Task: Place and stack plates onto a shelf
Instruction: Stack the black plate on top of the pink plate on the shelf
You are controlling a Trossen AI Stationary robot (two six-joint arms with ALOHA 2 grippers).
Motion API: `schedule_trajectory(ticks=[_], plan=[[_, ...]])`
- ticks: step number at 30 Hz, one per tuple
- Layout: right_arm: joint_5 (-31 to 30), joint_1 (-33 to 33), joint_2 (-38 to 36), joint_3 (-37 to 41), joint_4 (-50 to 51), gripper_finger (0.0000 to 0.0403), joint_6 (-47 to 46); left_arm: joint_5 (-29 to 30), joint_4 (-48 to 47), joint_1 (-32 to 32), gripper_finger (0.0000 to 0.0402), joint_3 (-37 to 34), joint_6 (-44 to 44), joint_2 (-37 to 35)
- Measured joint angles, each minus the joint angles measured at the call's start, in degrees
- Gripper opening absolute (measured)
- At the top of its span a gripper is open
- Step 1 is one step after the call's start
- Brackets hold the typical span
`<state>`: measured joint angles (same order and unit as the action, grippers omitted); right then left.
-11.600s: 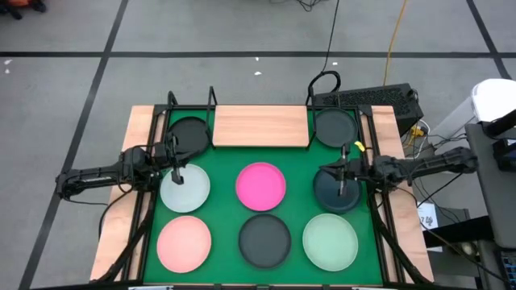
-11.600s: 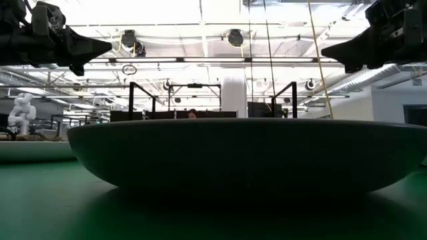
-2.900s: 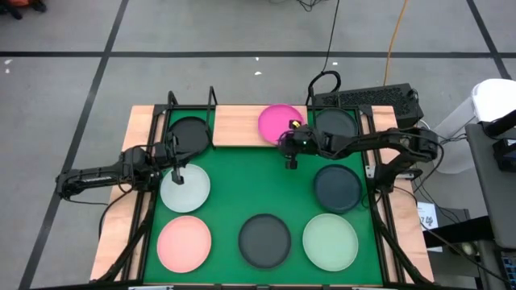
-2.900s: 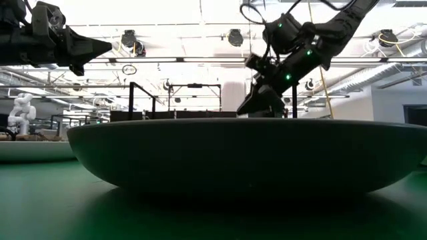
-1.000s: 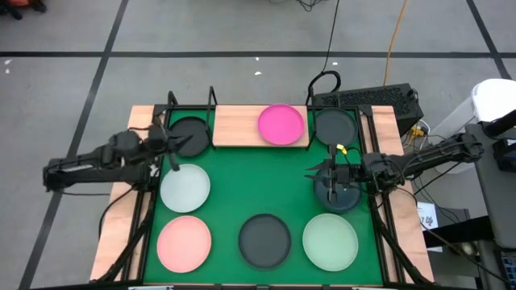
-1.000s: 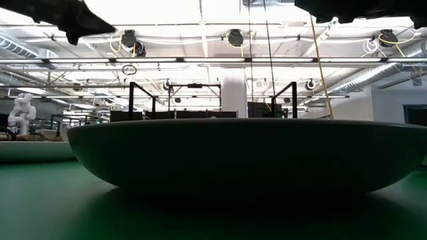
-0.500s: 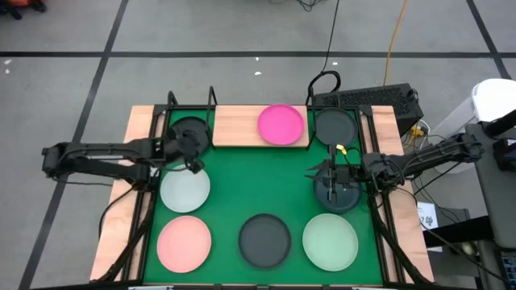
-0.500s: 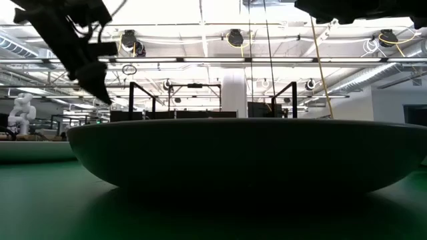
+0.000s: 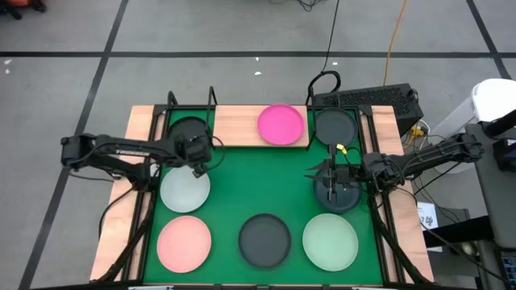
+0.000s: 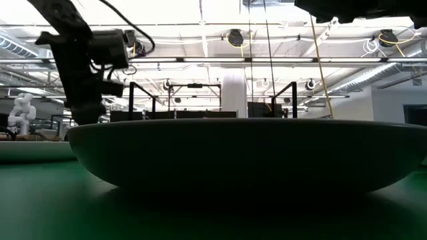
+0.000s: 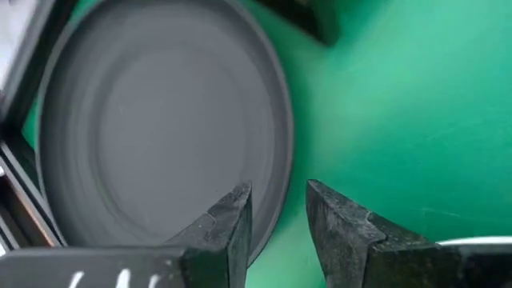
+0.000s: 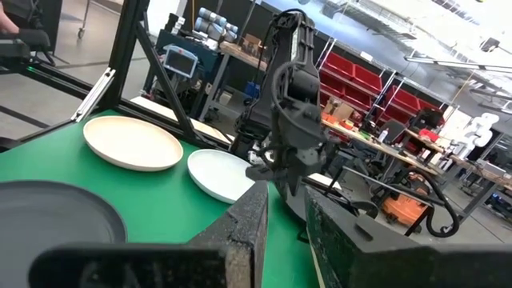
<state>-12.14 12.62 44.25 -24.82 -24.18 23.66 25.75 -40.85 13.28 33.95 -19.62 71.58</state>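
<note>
A hot pink plate (image 9: 281, 124) lies on the wood shelf (image 9: 242, 127). My left gripper (image 9: 198, 167) (image 11: 278, 210) points steeply down, open. Its fingers stand on either side of the near-right rim of the black plate (image 9: 187, 131) (image 11: 160, 128) at the far left, and I see no touch. A whitish plate (image 9: 185, 188) lies just nearer. My right gripper (image 9: 332, 187) (image 12: 286, 214) hangs level over the dark grey-teal plate (image 9: 339, 193), with a narrow gap between its fingers and nothing in it.
On the green mat (image 9: 262, 189) also lie a pale pink plate (image 9: 184, 243), a black plate (image 9: 264, 240) that fills the low view (image 10: 247, 153), a mint plate (image 9: 330, 241) and a dark plate (image 9: 334, 126) at the far right. Black frame rails (image 9: 153, 161) line both sides.
My left gripper has shifted a little sideways and come down. It has tipped from level to pointing steeply down, and now stands at the black plate's near-right rim. My right arm has risen and shifted a little.
</note>
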Motion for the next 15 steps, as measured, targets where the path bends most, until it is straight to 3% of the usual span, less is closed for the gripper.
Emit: schedule_trajectory(ticks=[15], plan=[[0.0, 0.0, 0.0, 0.0, 0.2, 0.007, 0.0, -4.8, 0.9, 7.4, 0.0124, 0.0, 1.1, 6.9]])
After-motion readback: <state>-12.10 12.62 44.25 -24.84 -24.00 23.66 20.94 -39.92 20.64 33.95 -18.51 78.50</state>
